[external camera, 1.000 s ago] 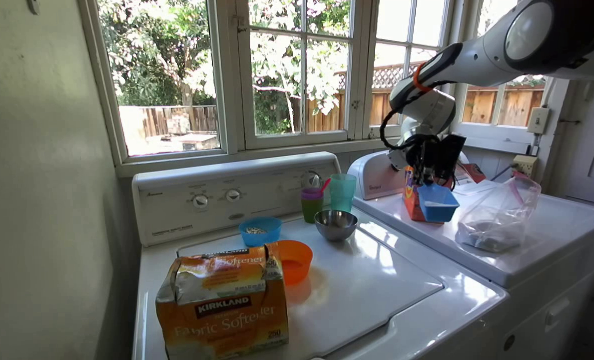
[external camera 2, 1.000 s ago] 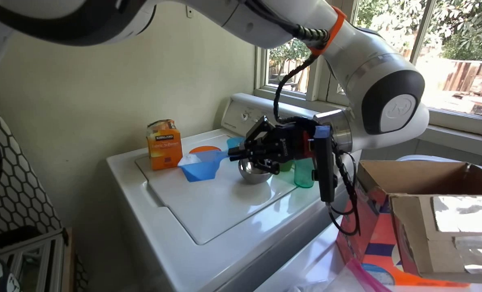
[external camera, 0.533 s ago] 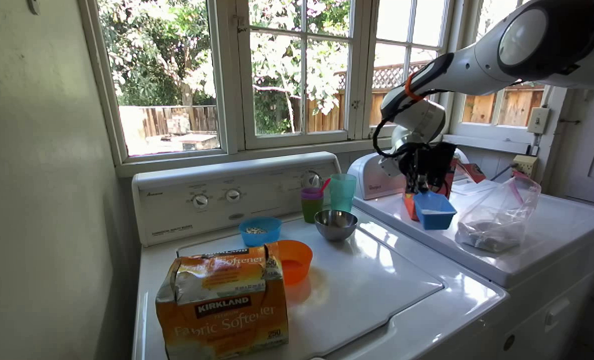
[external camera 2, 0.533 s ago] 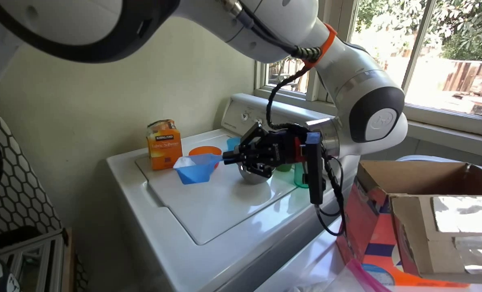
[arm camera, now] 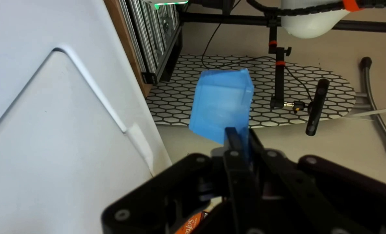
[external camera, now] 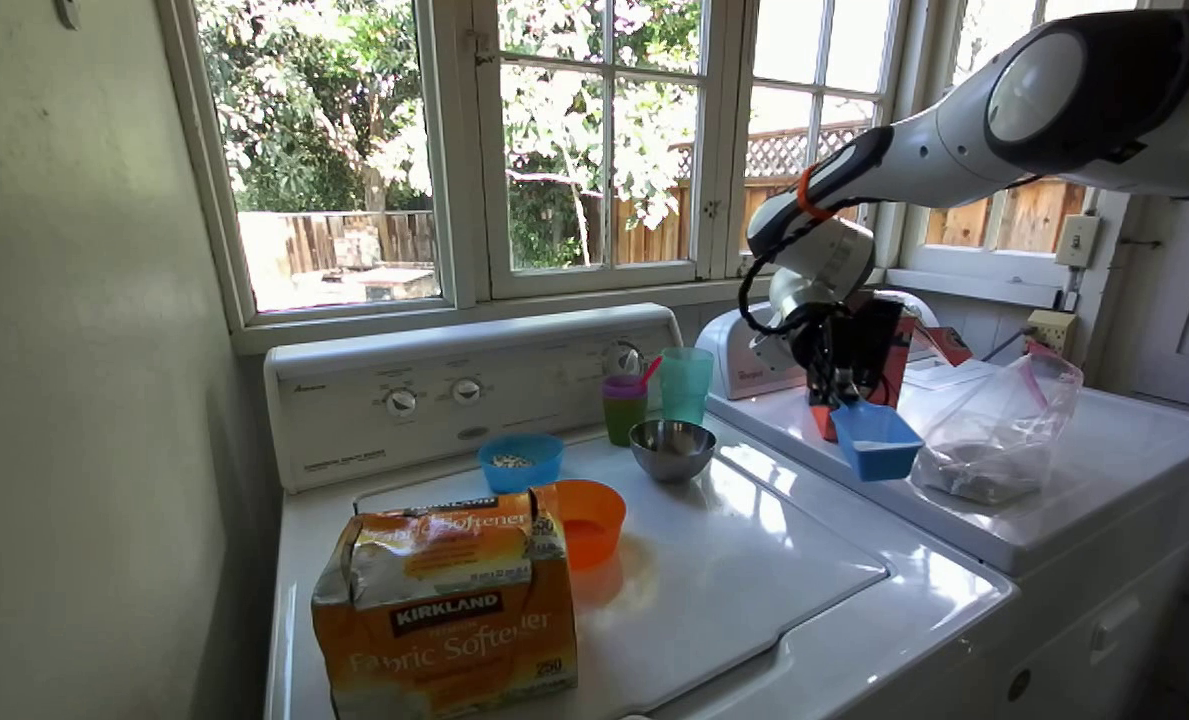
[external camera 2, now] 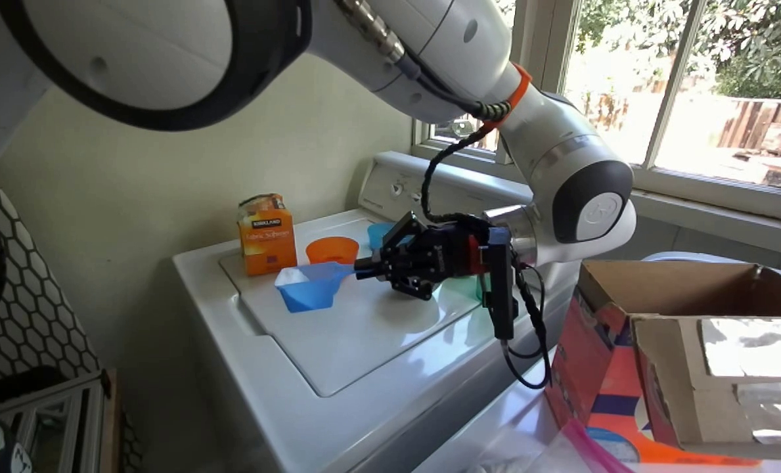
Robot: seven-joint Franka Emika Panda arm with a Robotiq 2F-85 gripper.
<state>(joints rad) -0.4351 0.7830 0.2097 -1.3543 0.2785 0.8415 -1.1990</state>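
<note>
Standing beneath paned windows (external camera: 602, 170), beside a pale wall (external camera: 84, 350): glossy white appliance (external camera: 754, 570), sun-patched top, knobbed back panel (external camera: 544, 405); another white machine (external camera: 1144, 445) alongside. Gripper (external camera 2: 358, 268) clenched on the handle of a blue scoop (external camera 2: 308, 292), held in midair, clear of both tops. Scoop: translucent, angular sides, mouth upward, white contents (external camera 2: 291, 276) visible.

Laundry room, domestic: white washer (external camera: 734, 570) with dials (external camera: 401, 402), second machine (external camera: 1139, 450) alongside, fabric softener box (external camera: 449, 615), multi-pane window (external camera: 609, 170) onto trees (external camera: 324, 120).
</note>
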